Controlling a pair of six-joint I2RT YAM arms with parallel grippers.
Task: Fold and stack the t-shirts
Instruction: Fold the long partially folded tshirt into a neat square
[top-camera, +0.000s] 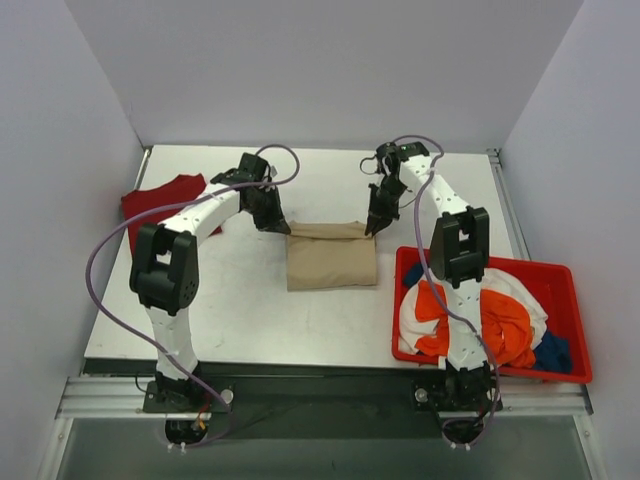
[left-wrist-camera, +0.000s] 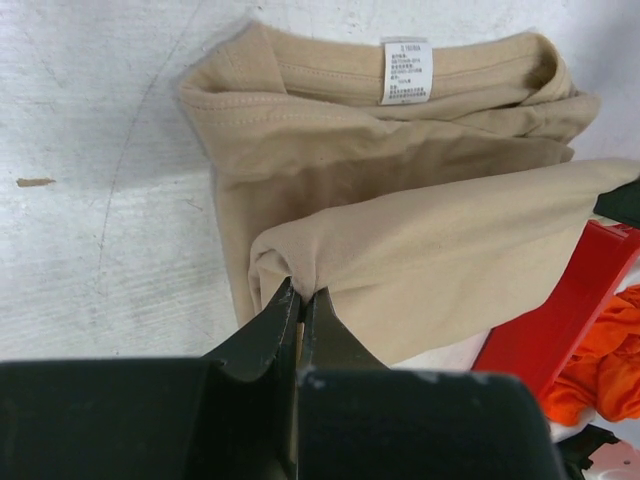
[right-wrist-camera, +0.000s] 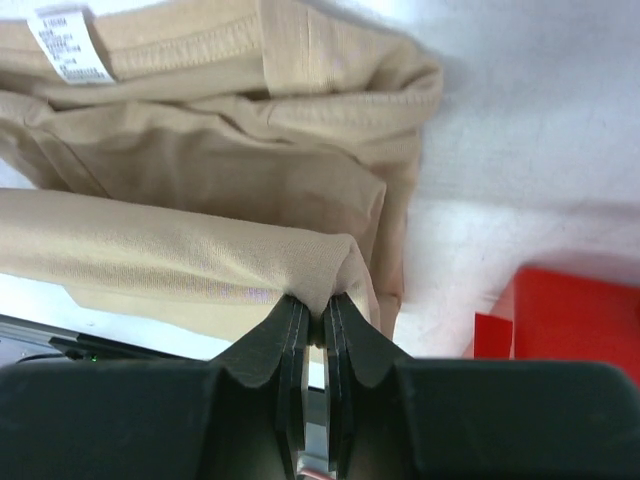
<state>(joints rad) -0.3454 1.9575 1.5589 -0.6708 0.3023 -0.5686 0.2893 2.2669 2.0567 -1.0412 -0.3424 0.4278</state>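
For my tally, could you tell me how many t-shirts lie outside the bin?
2: the beige t-shirt mid-table, the dark red t-shirt at far left; more may be hidden.

Bright, even light from overhead; the pale surface (top-camera: 250, 300) glared near white and shadows were faint. Up close, the beige t-shirt (left-wrist-camera: 420, 250) was crisp, while left end effector (left-wrist-camera: 298, 297) and right end effector (right-wrist-camera: 316, 305) showed as dark, underlit masses.

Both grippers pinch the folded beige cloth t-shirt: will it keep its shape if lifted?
Probably floppy: the beige cloth t-shirt bends softly between the left gripper and right gripper, both shut on its edge. Likely light: small pinches carry the raised fold. Lower layers look loose and may shift if dragged.
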